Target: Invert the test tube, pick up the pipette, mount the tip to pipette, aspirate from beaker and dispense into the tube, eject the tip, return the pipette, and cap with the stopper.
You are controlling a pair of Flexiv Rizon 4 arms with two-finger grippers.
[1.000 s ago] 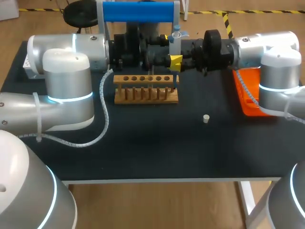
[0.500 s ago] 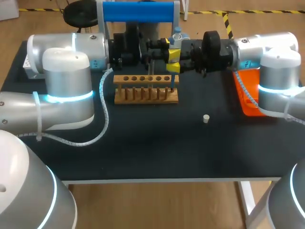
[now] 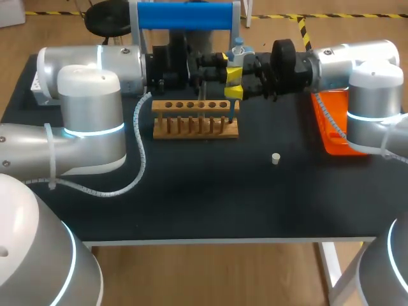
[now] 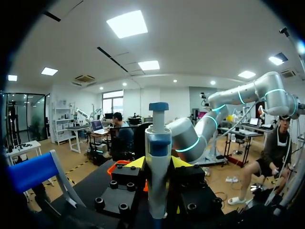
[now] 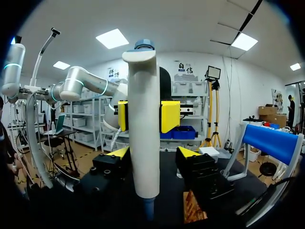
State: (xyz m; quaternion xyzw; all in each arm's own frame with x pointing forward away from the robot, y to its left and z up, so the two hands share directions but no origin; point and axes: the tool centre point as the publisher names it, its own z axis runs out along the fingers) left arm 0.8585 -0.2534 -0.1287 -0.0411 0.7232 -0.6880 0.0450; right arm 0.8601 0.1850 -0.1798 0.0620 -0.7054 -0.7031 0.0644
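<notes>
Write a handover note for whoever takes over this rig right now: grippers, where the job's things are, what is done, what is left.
Left gripper: shut on the pipette, held upright above the right end of the wooden rack.
Right gripper: at the pipette from the opposite side; grip unclear.
Stopper: loose on the table, in front of the rack and to its right.
Done: pipette picked up; a tip seems mounted.
Unclear: aspirating and dispensing; beaker and tube not made out.
Left: eject tip, return pipette, cap.

A wooden rack (image 3: 194, 129) stands mid-table; an orange tray (image 3: 330, 141) lies at the right edge.
</notes>
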